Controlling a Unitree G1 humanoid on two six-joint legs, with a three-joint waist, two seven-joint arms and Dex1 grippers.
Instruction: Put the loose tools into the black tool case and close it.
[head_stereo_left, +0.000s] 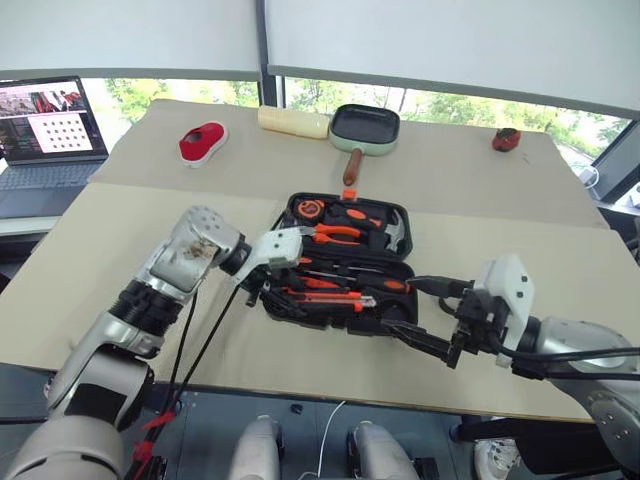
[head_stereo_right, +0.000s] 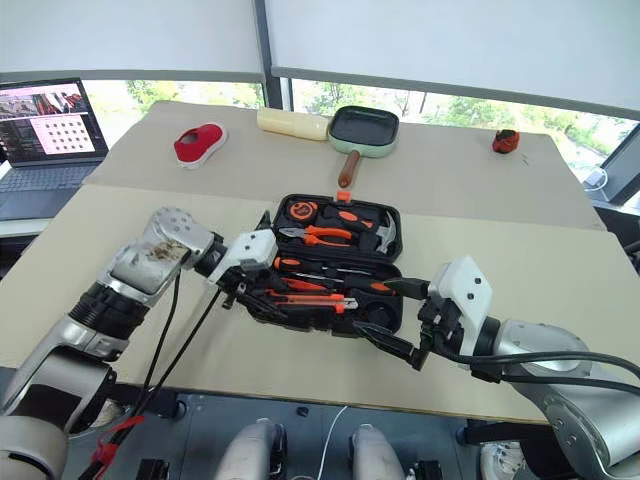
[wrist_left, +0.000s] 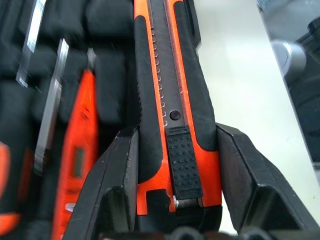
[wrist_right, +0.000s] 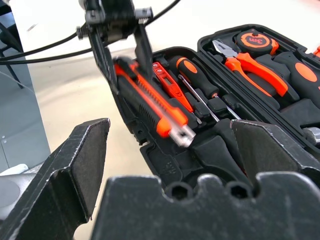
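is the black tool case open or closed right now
Open. The black tool case lies flat with both halves spread, tools showing in the recesses; the left hand grips the utility knife over it.

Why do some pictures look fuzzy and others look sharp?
In the left wrist view the utility knife is crisp, but the tools beside it smear. In the right wrist view the other gripper looks soft, while the tool case stays sharp. In the left eye view the windows glow bright behind the table.
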